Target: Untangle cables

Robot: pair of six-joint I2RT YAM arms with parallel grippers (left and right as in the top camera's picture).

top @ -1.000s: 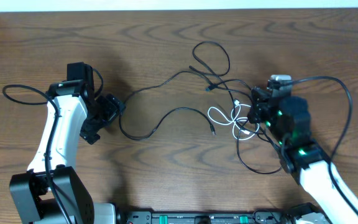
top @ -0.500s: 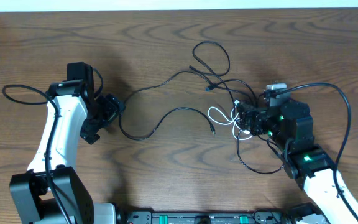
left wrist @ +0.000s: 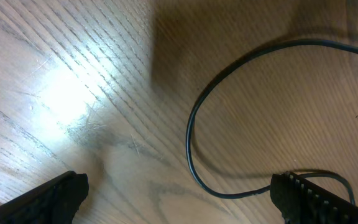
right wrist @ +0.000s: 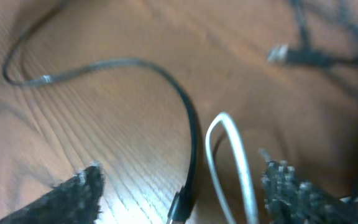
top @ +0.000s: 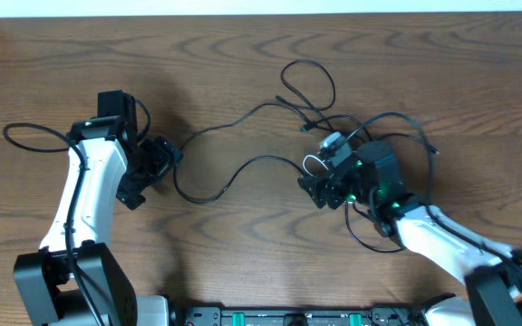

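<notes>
Now the right gripper point(top: 319, 190) is moved left and opened wide; the white cable point(right wrist: 229, 155) and a black plug end point(right wrist: 182, 202) are seen between its jaws, not gripped. The left gripper point(top: 155, 170) is kept wide open and empty over a black cable loop point(left wrist: 194, 143). The tangle point(top: 320, 118) is not yet undone.

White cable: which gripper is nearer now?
Right. The right gripper hovers directly over the white cable, whose loop lies between its open fingers. The left gripper is far off across the table, by a black cable bend.
</notes>
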